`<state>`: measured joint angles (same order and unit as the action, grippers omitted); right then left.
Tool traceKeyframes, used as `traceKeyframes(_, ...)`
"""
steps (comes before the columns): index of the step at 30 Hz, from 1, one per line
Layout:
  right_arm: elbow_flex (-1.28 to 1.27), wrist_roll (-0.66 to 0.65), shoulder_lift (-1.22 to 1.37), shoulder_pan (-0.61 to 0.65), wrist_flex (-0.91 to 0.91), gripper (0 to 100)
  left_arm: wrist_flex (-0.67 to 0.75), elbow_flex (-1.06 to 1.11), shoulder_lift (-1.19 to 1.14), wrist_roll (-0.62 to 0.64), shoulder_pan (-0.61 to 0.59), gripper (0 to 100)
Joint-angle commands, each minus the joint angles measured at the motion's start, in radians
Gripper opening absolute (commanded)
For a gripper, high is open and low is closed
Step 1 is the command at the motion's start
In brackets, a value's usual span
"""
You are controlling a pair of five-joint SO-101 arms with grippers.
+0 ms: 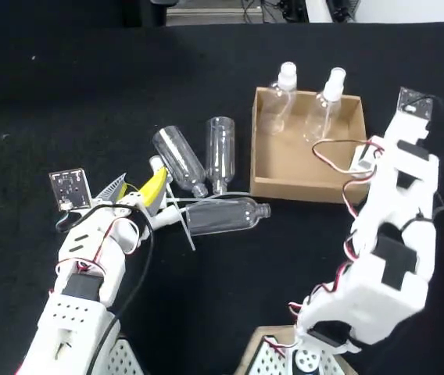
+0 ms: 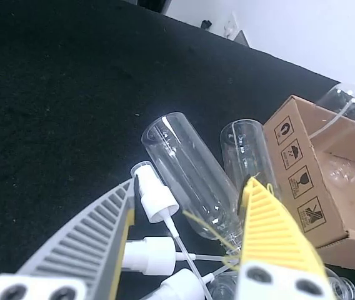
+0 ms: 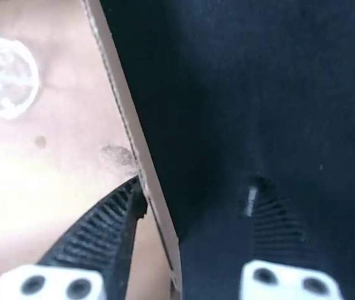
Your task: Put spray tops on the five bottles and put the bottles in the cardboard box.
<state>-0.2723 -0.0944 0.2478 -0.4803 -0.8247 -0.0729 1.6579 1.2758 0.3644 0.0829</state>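
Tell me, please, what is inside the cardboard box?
Two capped bottles stand at the far side of the cardboard box. The right claw straddles one wall, one finger inside. The arm covers the box's near right corner.

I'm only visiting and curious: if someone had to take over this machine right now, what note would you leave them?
Left gripper: jaws open, holding nothing, at the three loose spray tops on the table.
Right gripper: jaws open and empty, astride a wall of the cardboard box, one jaw inside and one outside.
Done: two capped bottles stand in the box.
Left to do: three uncapped bottles lie on the table beside the box. Each needs a top, then goes in the box.
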Motion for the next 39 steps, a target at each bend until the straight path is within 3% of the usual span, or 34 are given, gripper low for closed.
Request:
traceKeyframes(1,0.125,-0.028,0.039,0.017,0.023,7.3,0.025,-0.028,0.017,-0.012,0.010,27)
traceKeyframes(3,0.168,-0.029,0.074,0.015,0.020,1.0,0.025,-0.028,0.017,-0.012,0.010,27)
traceKeyframes(14,0.199,-0.029,0.114,0.017,0.015,3.1,0.025,-0.028,0.017,-0.012,0.010,27)
traceKeyframes(22,0.222,-0.031,0.091,0.037,0.000,23.8,0.025,-0.028,0.017,-0.012,0.010,27)
traceKeyframes(33,0.328,-0.023,-0.117,0.127,-0.285,24.0,0.025,-0.028,0.017,-0.012,0.010,27)
traceKeyframes(36,0.325,-0.021,-0.170,0.132,-0.339,18.1,0.025,-0.028,0.017,-0.012,0.010,27)
traceKeyframes(39,0.323,-0.023,-0.209,0.132,-0.373,1.9,0.025,-0.028,0.017,-0.012,0.010,27)
